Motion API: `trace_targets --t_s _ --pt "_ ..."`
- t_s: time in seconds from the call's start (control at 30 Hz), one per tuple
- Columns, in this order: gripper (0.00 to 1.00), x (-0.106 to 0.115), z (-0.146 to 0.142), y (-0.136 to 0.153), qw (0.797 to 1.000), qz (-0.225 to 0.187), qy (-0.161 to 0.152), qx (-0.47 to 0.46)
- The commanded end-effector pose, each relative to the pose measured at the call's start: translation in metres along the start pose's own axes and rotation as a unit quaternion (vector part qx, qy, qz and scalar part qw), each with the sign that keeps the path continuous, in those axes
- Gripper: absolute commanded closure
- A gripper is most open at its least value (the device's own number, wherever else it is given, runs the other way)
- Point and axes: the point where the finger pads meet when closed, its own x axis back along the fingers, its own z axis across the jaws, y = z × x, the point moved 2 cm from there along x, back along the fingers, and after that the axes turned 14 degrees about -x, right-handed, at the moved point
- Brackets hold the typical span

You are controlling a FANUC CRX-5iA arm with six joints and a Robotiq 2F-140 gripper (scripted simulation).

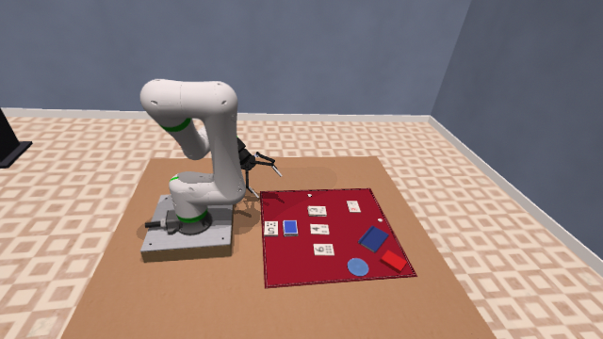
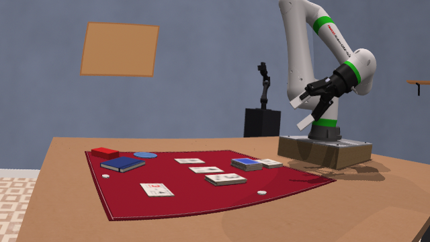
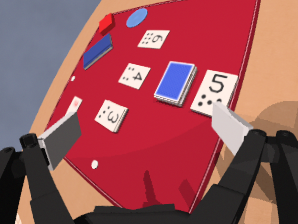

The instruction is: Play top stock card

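Note:
The face-down stock [image 1: 290, 228] [image 2: 246, 163] [image 3: 176, 83], with a blue back, lies on the red card cloth [image 1: 292, 270] [image 2: 201, 202] [image 3: 220, 23]. Beside it, nearer the arm's base, is the face-up waste [image 1: 270, 228] [image 2: 272, 163] [image 3: 214, 91] showing a black 5. Three piles show a black 3 [image 1: 317, 210] [image 2: 226, 179] [image 3: 111, 115], a black 4 [image 1: 319, 229] [image 2: 205, 169] [image 3: 135, 75] and a black 6 [image 1: 324, 250] [image 2: 189, 160] [image 3: 153, 39]. A single card with red print [image 1: 353, 206] [image 2: 156, 189] lies apart. My gripper [image 1: 268, 185] [image 2: 297, 115] [image 3: 144, 119] is open and empty, high above the cloth's corner near the base.
A blue book [image 1: 373, 238] [image 2: 122, 164] [image 3: 97, 51], a red block [image 1: 393, 260] [image 2: 105, 152] [image 3: 105, 24] and a blue disc [image 1: 358, 266] [image 2: 145, 154] [image 3: 137, 18] lie at the cloth's far end. Two small white chips [image 1: 380, 219] [image 2: 261, 192] [image 3: 95, 164] lie on the cloth.

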Motion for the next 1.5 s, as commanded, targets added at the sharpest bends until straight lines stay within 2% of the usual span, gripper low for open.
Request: trace_targets --t_s 0.0,0.1,0.23,0.3,0.43,0.5,0.57,0.67,0.8,1.0,1.43,1.47 --pt "0.00 -0.008 0.003 -0.006 1.000 0.008 0.029 0.001" --pt "0.00 -0.026 0.012 -0.018 0.995 0.020 0.097 0.002" --pt "0.00 -0.055 0.025 -0.035 0.976 0.013 0.216 -0.007" --pt "0.00 -0.055 0.025 -0.035 0.976 0.013 0.216 -0.007" --pt "0.00 -0.086 0.030 -0.049 0.945 -0.035 0.324 -0.038" --pt "0.00 -0.103 0.027 -0.055 0.928 -0.070 0.360 -0.062" --pt "0.00 -0.119 0.021 -0.063 0.914 -0.105 0.383 -0.087" --pt "0.00 -0.144 0.009 -0.077 0.898 -0.151 0.396 -0.123" --pt "0.00 -0.167 -0.004 -0.093 0.887 -0.188 0.393 -0.156" --pt "0.00 -0.175 -0.009 -0.101 0.884 -0.200 0.389 -0.168" --pt "0.00 -0.175 -0.009 -0.101 0.883 -0.200 0.389 -0.168" --pt "0.50 -0.175 -0.009 -0.101 0.883 -0.200 0.389 -0.168"
